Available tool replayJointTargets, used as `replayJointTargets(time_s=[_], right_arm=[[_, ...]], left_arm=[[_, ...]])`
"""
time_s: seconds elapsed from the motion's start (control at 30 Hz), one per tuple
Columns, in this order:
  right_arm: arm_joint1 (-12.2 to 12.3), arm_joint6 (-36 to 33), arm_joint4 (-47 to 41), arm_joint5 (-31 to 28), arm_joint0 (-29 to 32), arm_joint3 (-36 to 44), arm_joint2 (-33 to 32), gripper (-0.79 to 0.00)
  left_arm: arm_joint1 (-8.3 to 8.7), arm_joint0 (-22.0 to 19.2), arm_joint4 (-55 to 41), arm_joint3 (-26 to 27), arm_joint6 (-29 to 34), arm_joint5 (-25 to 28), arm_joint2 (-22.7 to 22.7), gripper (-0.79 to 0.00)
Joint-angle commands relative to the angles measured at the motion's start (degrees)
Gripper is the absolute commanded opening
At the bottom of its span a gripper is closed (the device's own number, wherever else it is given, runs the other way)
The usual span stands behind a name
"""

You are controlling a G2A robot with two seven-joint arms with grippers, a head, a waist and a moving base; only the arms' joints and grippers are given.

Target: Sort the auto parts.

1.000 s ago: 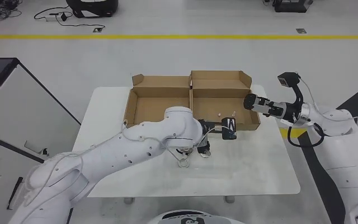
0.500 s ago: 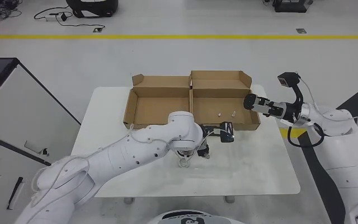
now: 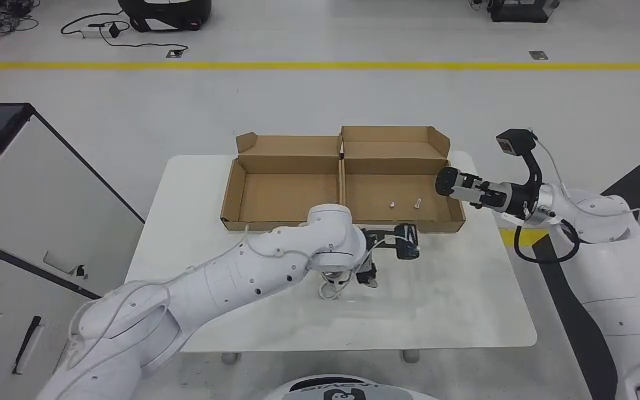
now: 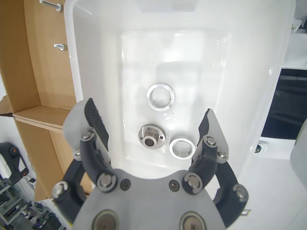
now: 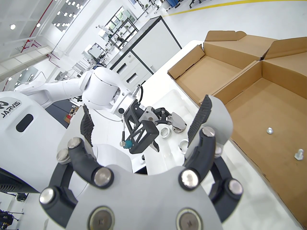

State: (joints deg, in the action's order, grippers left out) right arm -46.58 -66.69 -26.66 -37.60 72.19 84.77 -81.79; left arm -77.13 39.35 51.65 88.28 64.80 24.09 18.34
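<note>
Spread, empty left tool point(image 4: 148, 111) over white bin point(image 4: 251, 72); flanged hub point(image 4: 151, 140), small ring point(image 4: 182, 148) below between its tips. Right tool point(image 5: 145, 107) spread, empty.

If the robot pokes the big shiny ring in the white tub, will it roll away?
Probably not: the big ring lies flat on the tub floor, so it would likely slide. It looks like smooth metal, so probably stiff and maybe slippery to pinch.

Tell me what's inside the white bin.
A large ring, a small ring and a hub lie on the bin floor. The left gripper hides part of the floor beneath it.
</note>
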Motion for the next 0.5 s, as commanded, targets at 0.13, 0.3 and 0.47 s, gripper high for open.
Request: replayJointTargets(time_s=[0.13, 0.3, 0.47], right_arm=[[0.00, 0.00, 0.00, 0.00, 0.00, 0.00, 0.00, 0.000], [0.00, 0.00, 0.00, 0.00, 0.00, 0.00, 0.00, 0.000], [0.00, 0.00, 0.00, 0.00, 0.00, 0.00, 0.00, 0.000]], left_arm=[[-0.39, 1.00, 1.17, -2.55, -0.69, 0.49, -0.18, -0.209], [-0.57, 0.91, 1.89, -4.22, -1.59, 0.84, 0.77, -0.271], [-1.02, 1.06, 2.65, -5.45, -2.47, 0.84, 1.08, -0.339]])
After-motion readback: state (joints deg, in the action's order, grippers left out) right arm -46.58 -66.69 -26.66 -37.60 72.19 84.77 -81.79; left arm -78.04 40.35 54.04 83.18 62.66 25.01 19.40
